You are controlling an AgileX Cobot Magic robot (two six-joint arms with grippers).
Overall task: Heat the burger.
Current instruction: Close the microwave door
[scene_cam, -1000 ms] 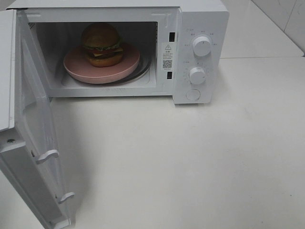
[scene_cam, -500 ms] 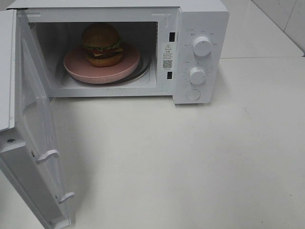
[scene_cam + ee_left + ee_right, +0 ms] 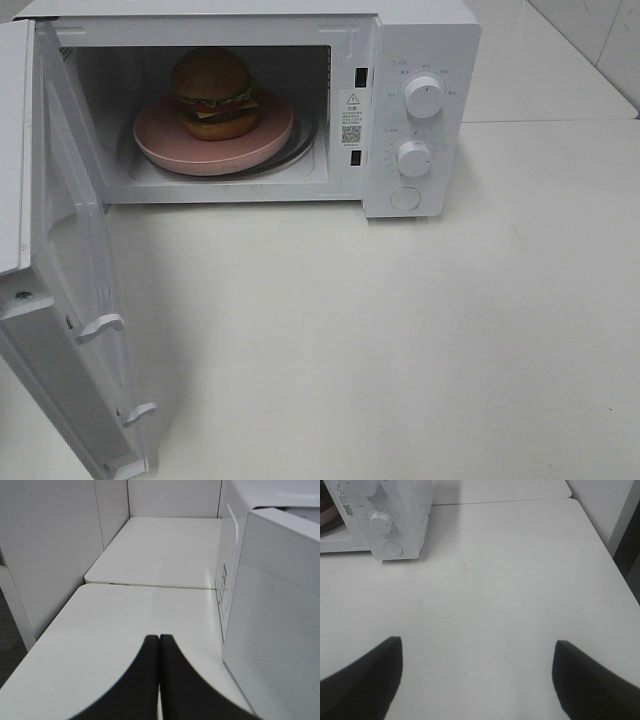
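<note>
While the microwave [image 3: 420, 40] stands across the upper part of the high view with its door [image 3: 70, 250] swung wide toward the lower left, the burger [image 3: 213, 92] sits inside the oven, upper left of centre. It rests upright on a pink plate [image 3: 160, 140], which lies flat on the oven floor. Two white knobs [image 3: 423, 97] sit one above the other on the panel to the right of the opening, with a round button [image 3: 405, 199] below them. The white counter [image 3: 400, 330] fills the lower right of the frame.

The left end effector [image 3: 159, 637] is clenched: its two dark fingers [image 3: 142, 680] press flat against each other with nothing between them. It hangs above the counter, just beside a white face of the microwave, and touches nothing that can be seen.

The right end effector [image 3: 476, 647] is released, its fingers [image 3: 367, 672] spread wide apart with only bare counter showing between them. It grasps nothing and points across the counter toward the microwave's knob panel, well apart from it.
</note>
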